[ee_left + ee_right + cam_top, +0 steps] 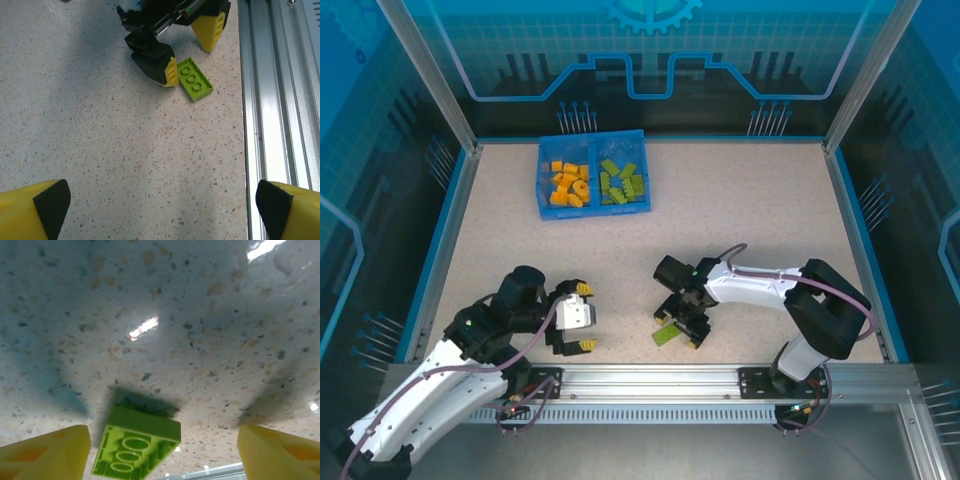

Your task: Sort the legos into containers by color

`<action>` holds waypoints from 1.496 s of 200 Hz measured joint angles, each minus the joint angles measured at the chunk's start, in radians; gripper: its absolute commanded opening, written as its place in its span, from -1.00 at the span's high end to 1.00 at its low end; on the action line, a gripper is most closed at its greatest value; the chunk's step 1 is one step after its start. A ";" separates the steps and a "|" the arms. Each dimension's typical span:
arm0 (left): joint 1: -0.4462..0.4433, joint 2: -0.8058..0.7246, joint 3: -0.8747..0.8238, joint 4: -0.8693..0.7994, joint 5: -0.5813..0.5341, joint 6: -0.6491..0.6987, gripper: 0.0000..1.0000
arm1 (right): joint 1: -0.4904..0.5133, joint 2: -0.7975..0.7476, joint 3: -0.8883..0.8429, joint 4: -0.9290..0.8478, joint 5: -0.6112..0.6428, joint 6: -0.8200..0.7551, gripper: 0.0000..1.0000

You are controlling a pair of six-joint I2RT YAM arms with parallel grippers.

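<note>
The blue tray point(592, 211) stands at the back of the table. Its left compartment point(567, 184) holds orange legos, its right compartment point(622, 182) light green ones. One light green lego point(667, 336) point(195, 86) point(135, 447) lies hollow side up near the front rail. My right gripper point(680, 330) point(162, 455) is low over it and open; the brick sits between the fingers close to the left fingertip point(47, 452), with a wide gap to the other. My left gripper point(590, 317) point(162, 210) is open and empty, to the left of the brick.
An aluminium rail point(650, 380) point(270, 100) runs along the near edge, just beyond the loose brick. A raised blue border point(438, 250) frames the speckled tabletop point(740, 220). The right arm's white link point(750, 285) reaches in from the right.
</note>
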 measured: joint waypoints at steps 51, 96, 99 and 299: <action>-0.010 -0.015 0.000 0.000 0.007 0.004 -0.97 | 0.034 0.000 -0.020 0.018 0.033 0.100 0.03; -0.014 -0.020 0.000 -0.001 0.007 0.004 -0.97 | 0.034 -0.034 -0.054 0.029 0.040 0.142 0.34; -0.014 -0.020 0.000 -0.001 0.007 0.004 -0.97 | 0.034 -0.037 -0.056 0.031 0.040 0.140 0.35; -0.014 -0.104 -0.011 0.108 -0.050 -0.077 -0.97 | -0.032 0.258 0.829 -0.056 0.738 -0.989 0.38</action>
